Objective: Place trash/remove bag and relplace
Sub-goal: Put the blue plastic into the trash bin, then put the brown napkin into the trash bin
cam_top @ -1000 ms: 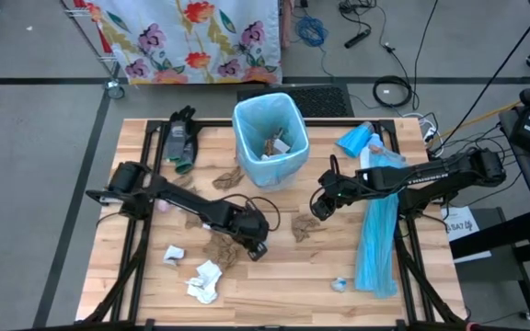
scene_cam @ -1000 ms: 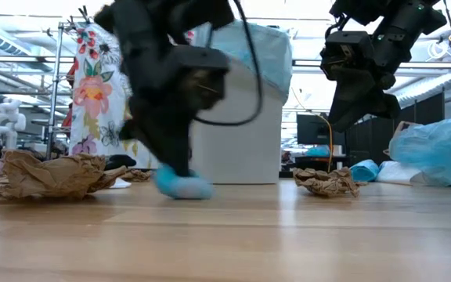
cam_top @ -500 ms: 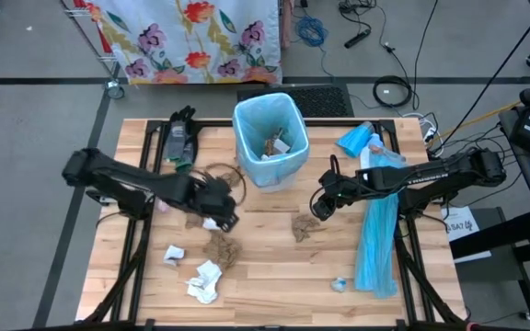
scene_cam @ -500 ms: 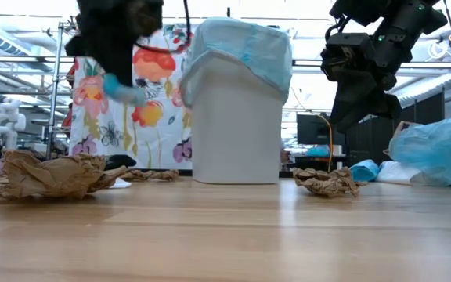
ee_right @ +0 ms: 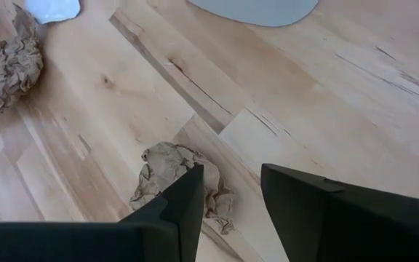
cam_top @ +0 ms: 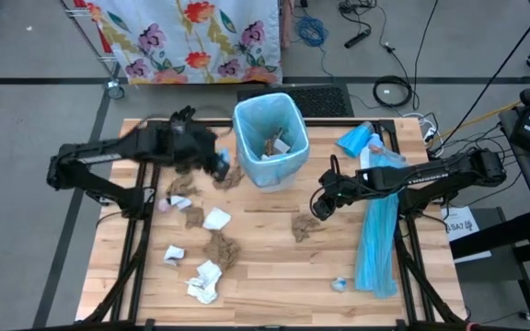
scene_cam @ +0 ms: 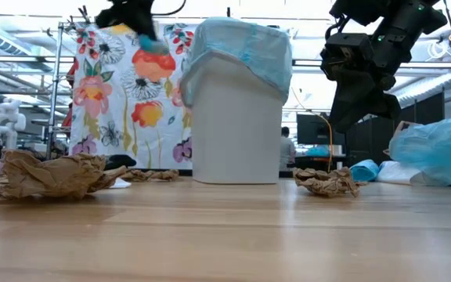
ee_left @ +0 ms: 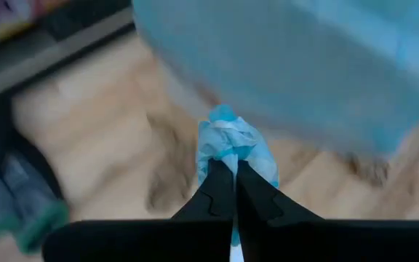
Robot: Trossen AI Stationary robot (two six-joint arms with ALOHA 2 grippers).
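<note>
We see the wooden table [cam_top: 274, 276] with the white bin [cam_top: 270, 138] standing near its far edge, lined with a pale-blue bag [scene_cam: 245, 43] whose rim folds over the outside. To the right lies a long light-blue plastic strip [cam_top: 375, 241], running from beside the bin toward the near edge. The left gripper [cam_top: 219, 165] is raised above the table just left of the bin, and its fingers are pinched tight on a small pale-blue scrap [ee_left: 231, 145], which the low view shows up near the height of the bin's rim. The right gripper [cam_top: 318, 208] hovers to the right of the bin with its jaws apart and empty, directly over a brown paper wad [ee_right: 173, 178]. More trash lies scattered on the left half of the table: brown wads [cam_top: 221, 248], white tissue wads [cam_top: 204, 281] and a small white piece [cam_top: 173, 252]. Some scraps [cam_top: 274, 144] already lie inside the bin.
</note>
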